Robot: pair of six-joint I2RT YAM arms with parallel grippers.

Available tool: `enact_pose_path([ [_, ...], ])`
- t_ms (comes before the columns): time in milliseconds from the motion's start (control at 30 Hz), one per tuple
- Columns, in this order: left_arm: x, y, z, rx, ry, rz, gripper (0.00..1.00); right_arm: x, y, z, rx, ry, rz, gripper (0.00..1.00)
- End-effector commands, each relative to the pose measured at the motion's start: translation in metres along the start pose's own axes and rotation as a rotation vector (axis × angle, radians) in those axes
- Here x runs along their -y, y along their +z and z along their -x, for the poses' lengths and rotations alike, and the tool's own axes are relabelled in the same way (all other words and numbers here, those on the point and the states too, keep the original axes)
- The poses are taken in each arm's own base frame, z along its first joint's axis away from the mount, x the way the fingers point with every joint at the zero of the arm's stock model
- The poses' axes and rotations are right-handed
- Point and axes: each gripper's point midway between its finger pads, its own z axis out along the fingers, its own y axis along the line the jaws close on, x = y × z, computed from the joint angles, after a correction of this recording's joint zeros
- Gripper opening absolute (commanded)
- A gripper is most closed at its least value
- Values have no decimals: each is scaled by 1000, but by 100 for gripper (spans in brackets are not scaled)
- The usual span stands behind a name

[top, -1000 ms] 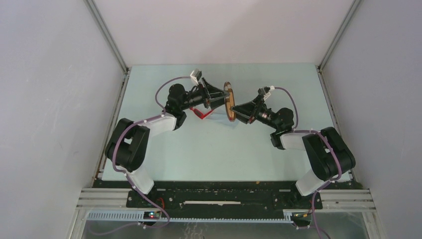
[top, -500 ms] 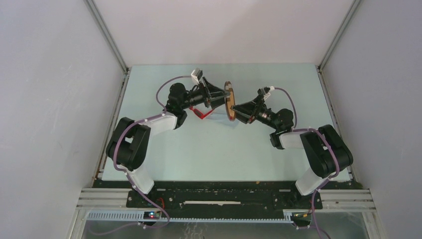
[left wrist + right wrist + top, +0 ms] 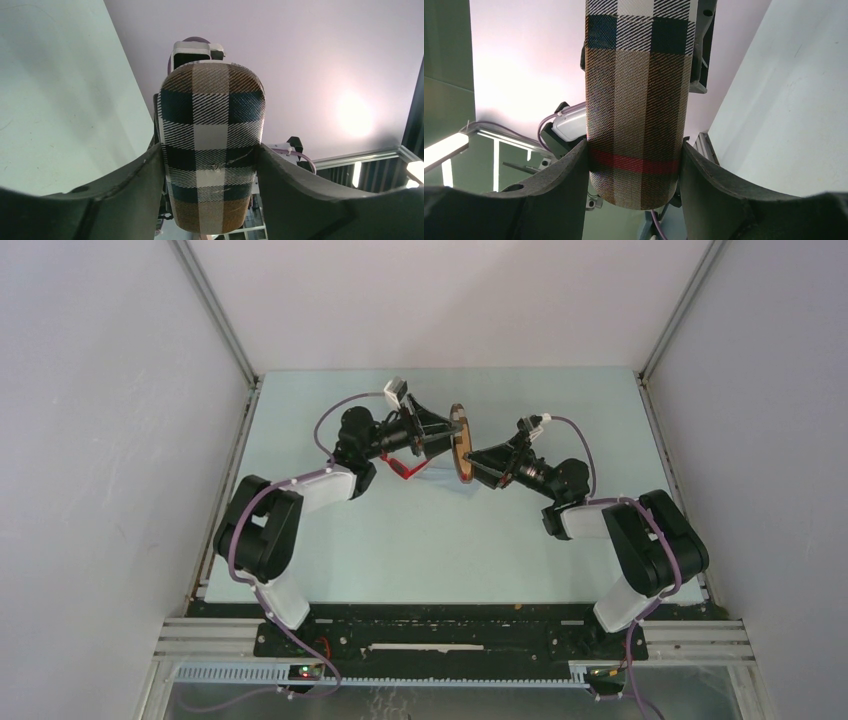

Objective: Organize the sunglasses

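- Little has shifted since a moment ago. The right arm has eased slightly toward the left, and the case sits at the same spot between the two arms. The sunglasses have not visibly moved.
- From the top view, the case stands on edge above the middle of the counter, toward its far half. It looks like a narrow brown oval, with one arm reaching in from each side.
- The left gripper comes at the case from the left. In its wrist view the left gripper has a dark finger lying along each long side of the plaid case, with no gap showing. It appears to be pinching the case near its rounded end.
- The right gripper meets the case from the right, lower down on it. In its wrist view the right gripper is pinched on the case, both fingers pressed to its sides just at a thin red stripe.
- The case is plaid: brown, dark and white squares.
- The sunglasses, red-framed, show just below the left gripper, to the left of the case and apart from it. They are partly hidden by the arm, so I cannot tell whether they lie flat on the counter.
- A pale blue cloth shows faintly on the counter beneath the case, just right of the sunglasses.
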Motion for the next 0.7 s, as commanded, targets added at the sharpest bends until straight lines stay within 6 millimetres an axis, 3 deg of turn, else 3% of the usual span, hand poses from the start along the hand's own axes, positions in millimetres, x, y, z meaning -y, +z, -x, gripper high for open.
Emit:
enact_pose_path([
  [0, 41, 9, 6, -13, 87, -100, 63, -7, 2, -1, -7, -20, 28, 0],
  [100, 39, 10, 4, -14, 86, -97, 46, -5, 2, -2, -7, -17, 26, 0],
  [200, 37, 10, 4, -16, 76, -93, 15, -7, 3, -2, -13, -27, 31, 0],
  [267, 36, 10, 4, -19, 72, -91, 1, -10, 5, -2, -28, -34, 36, 27],
  [333, 35, 10, 4, -18, 70, -89, 0, -10, 7, 2, -22, -42, 29, 47],
  [400, 35, 10, 3, -18, 70, -89, 0, -7, 10, 5, -18, -46, 10, 58],
  [667, 34, 8, 2, -11, 70, -86, 0, -9, 19, 14, 0, -25, 31, 61],
])
